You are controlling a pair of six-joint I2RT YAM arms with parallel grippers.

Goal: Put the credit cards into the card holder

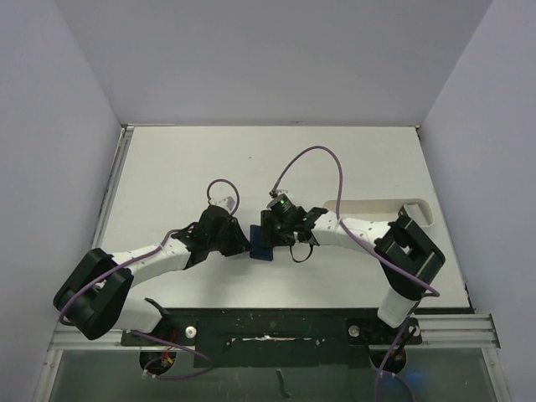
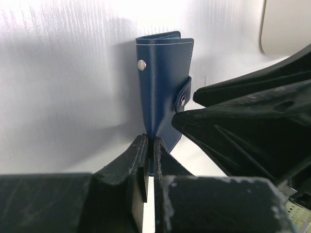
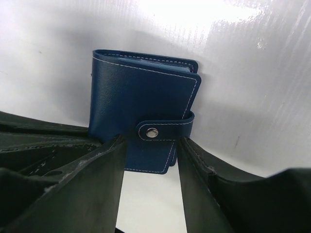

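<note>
The navy blue card holder (image 1: 261,244) is held tilted over the white table between my two grippers, closed with its snap strap (image 3: 165,131) fastened. My left gripper (image 2: 149,141) is shut on the card holder's (image 2: 163,82) lower edge, pinching the thin cover. My right gripper (image 3: 150,145) faces the card holder's (image 3: 141,92) front, jaws apart. Its fingertips (image 3: 118,145) rest against the holder on either side of the snap, and bare table shows between them. The credit cards are out of view.
A long white oblong tray (image 1: 419,209) lies to the right, behind the right arm, and its corner (image 2: 286,24) shows in the left wrist view. The right gripper's black fingers (image 2: 243,131) crowd the holder's right side. White walls enclose the table.
</note>
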